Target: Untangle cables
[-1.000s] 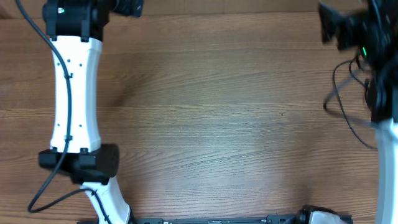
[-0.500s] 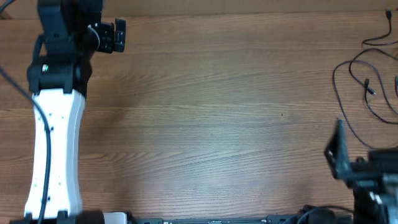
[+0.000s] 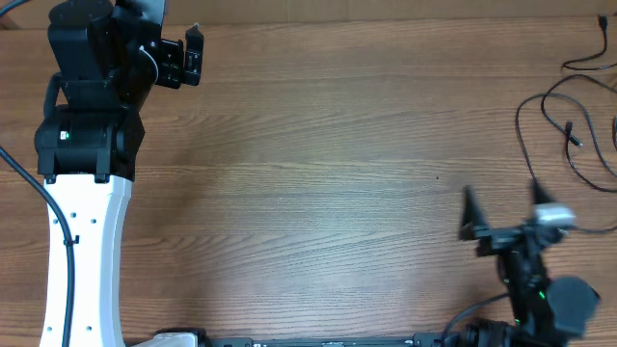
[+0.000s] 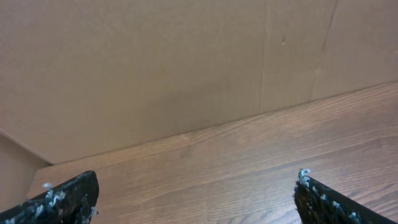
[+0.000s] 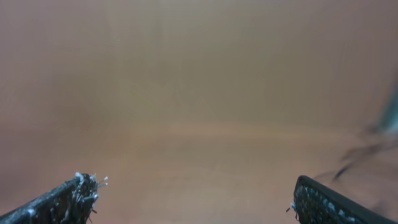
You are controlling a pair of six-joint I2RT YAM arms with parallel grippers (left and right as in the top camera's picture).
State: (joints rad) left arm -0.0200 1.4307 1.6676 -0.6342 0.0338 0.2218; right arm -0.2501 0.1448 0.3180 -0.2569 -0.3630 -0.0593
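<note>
So the biggest thing here is the wooden table point(image 3: 328, 173), brown grain running side to side, and it fills pretty much the whole overhead shot. Behind its far edge we get a plain tan wall point(image 4: 155, 74), which shows up in all three cameras.

Next up is the left arm point(image 3: 82, 251). It has a white lower section and a chunky black upper part, and it runs up the left side of the table to the far left corner. The right arm point(image 3: 545, 299) is way less visible. We just see a dark bit of it poking in at the near right edge.

The left gripper point(image 4: 196, 205) sits at that far left corner with its jaws spread wide and nothing between them, just bare wood and wall. The right gripper point(image 3: 502, 204) hangs over the near right part of the table, jaws also wide apart and holding nothing. Its own camera is really blurry, so we only get a brownish smear between the two fingertips.

The cables point(image 3: 522, 135) are lying in loose black loops at the far right edge of the table and run partly out of frame. They're well apart from the left gripper. They're nearer the right one but not touching it. One small plug end point(image 3: 575, 139) sits inside the loops.
</note>
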